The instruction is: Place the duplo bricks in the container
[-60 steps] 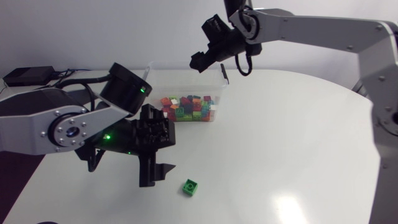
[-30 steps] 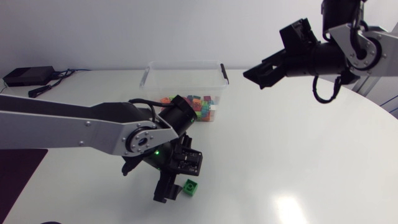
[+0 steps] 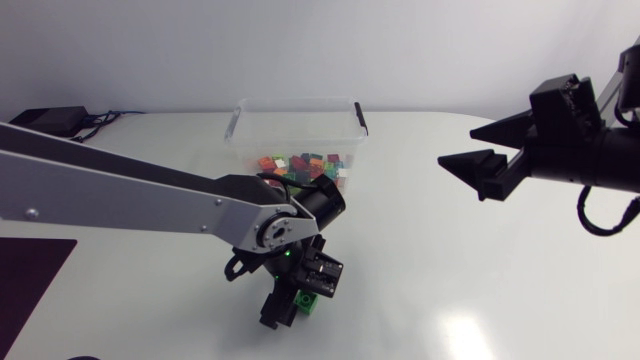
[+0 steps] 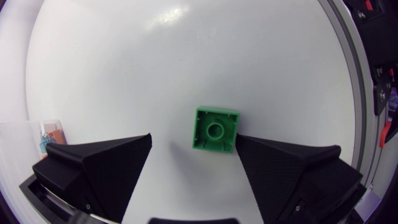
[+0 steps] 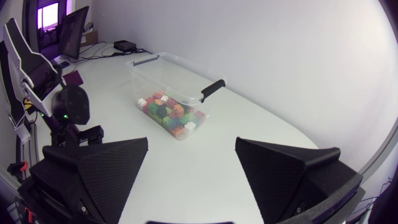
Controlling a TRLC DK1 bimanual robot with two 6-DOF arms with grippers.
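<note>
Clear plastic container (image 3: 300, 130) sits at twelve o'clock, holding bricks (image 3: 300, 165). Your right gripper (image 3: 460, 146) hangs open at three. Your left gripper (image 4: 194, 144) stands open astride the green duplo brick (image 4: 215, 129) at six; likely light, rigid, slick, so pinch its flat sides.

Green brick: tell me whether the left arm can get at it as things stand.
Probably yes: the left gripper is open with the green brick between its fingers, close against one of them, and nothing else lies between them.
</note>
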